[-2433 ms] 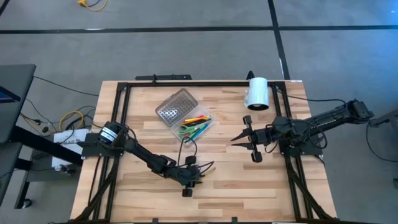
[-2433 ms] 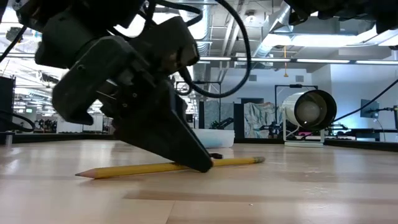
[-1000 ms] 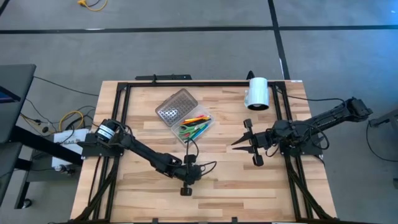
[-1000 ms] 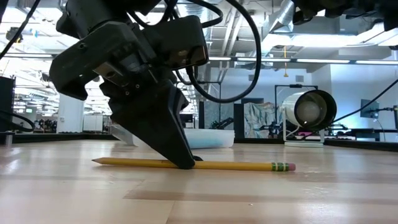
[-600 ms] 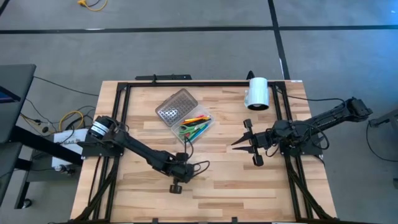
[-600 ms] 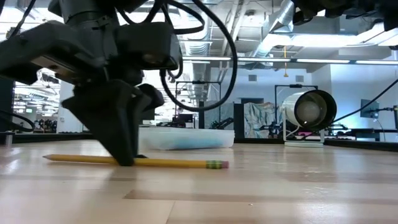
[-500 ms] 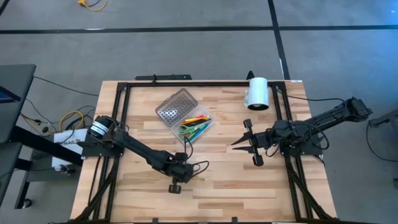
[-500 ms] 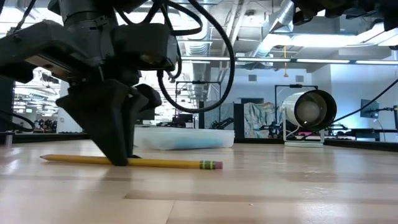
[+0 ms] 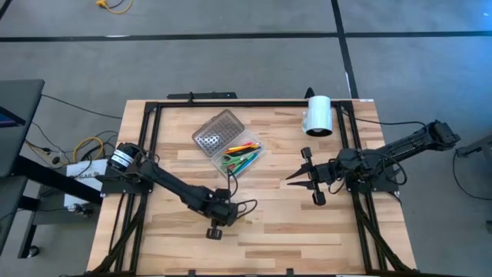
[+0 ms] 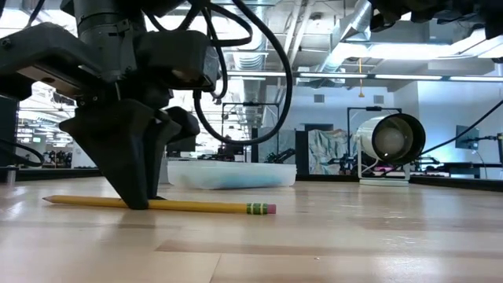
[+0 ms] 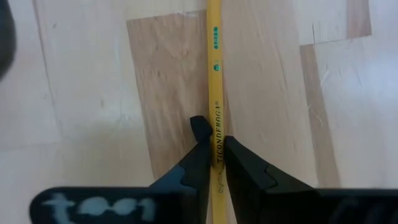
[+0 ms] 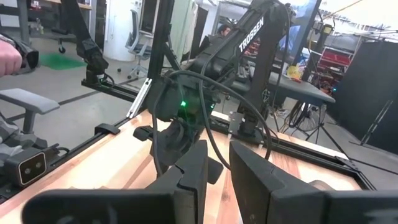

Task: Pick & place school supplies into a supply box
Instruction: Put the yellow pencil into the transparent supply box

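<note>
A yellow pencil [image 10: 196,206] with a green-banded eraser end lies flat on the wooden table near its front middle. My left gripper [image 10: 137,200] stands on it, pointing steeply down, and its two fingers close on the pencil [image 11: 215,93] from either side. The supply box [image 9: 242,154], a clear case holding coloured pens and green-handled scissors, sits farther back with its grey dotted lid [image 9: 215,132] open. My right gripper [image 9: 296,175] hovers level over the table's right part, open [image 12: 217,155] with nothing between its fingers. My left gripper pinches the pencil's shaft [image 11: 216,127] between its two fingers, somewhat nearer the sharpened point than the eraser. The fingers [image 11: 200,146] come from above, pointing steeply down, one on each long side. The pencil lies level on the table along its whole length.
A white cylinder [image 9: 317,115] lies on its side at the far right corner. A black frame [image 9: 146,154] runs along the table's edges. Bare wood lies around the pencil and toward the near edge.
My left gripper has gone toward the table's left edge and tipped more upright. The pencil has slid with it along the table toward the left, staying flat on the wood.
</note>
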